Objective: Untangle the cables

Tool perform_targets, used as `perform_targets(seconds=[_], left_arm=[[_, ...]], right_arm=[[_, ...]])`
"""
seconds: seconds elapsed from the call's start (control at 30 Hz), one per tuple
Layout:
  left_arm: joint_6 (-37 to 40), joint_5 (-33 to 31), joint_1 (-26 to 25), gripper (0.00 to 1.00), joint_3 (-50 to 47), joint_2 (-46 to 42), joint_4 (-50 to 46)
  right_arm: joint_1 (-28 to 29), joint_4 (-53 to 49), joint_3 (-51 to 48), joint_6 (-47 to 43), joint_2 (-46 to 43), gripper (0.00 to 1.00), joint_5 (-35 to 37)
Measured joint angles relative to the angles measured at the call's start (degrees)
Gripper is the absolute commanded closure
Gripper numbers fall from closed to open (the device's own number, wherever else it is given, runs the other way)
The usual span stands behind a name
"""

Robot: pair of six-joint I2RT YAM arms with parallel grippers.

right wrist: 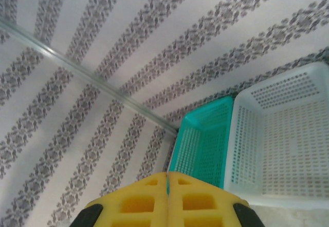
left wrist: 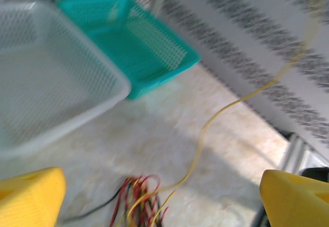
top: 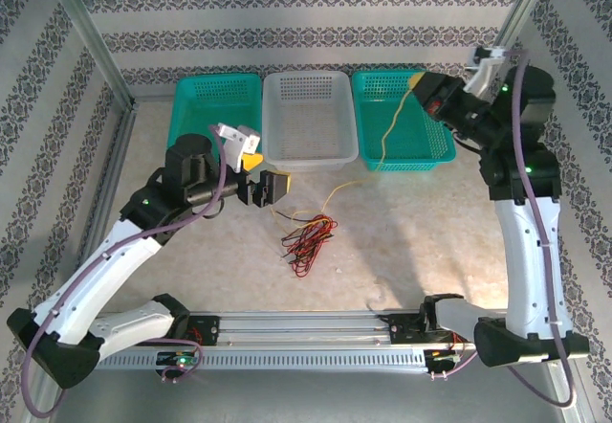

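Step in hand, as I read it: draw the thin yellow cable out of the small knot of red, black & yellow wires. The knot lies on the pale marbled tabletop, just in front of the white perforated plastic basket.

R gripper is up over the right-hand teal mesh basket, its blocky yellow fingers pressed flat together. The yellow strand runs up to its tip, so it looks pinched there, tho the pinch itself isn't visible. L gripper hovers near the knot, on its left & far side, wide yellow fingers spread w/ nothing between them.

To do it well:
- L should come down on the red/black mass and pin it, not on the yellow run.
- R then pulls up & away slowly, along the strand's own line.
- If the whole knot lifts, stop & re-pin lower.
- Keep the pull gentle; hair-thin wire likely slips from flat pads and kinks easily.

Materials: wires are limp & loopy, but springy enough to hold curls. Baskets are rigid, rectangular, w/ hole-pattern walls that could snag a loose end. Tabletop looks smooth & low-grip, so the bundle will prob. slide unless held.
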Motion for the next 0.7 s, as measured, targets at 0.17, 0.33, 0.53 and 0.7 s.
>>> perform_targets(seconds=[0.17, 0.33, 0.53, 0.7], left_arm=[[0.48, 11.37, -1.05, 0.09, 1.18, 3.98, 6.54], [0.48, 16.41, -3.39, 0.09, 0.92, 10.95, 9.03], [0.0, 18.29, -4.72, 0.11, -2.32, 12.52, 13.25], [0.04, 18.47, -5.05, 0.2, -2.89, 13.73, 14.51]], right_arm=[[7.85, 0.02, 1.31, -1.18, 3.13, 1.0, 3.19], [11.54, 1.27, 3.34, -0.76, 6.69, 1.0, 4.39], [13.64, 4.2, 7.34, 0.57, 10.12, 1.0, 4.59], [13.92, 7.19, 8.48, 2.43, 11.04, 1.0, 4.42]])
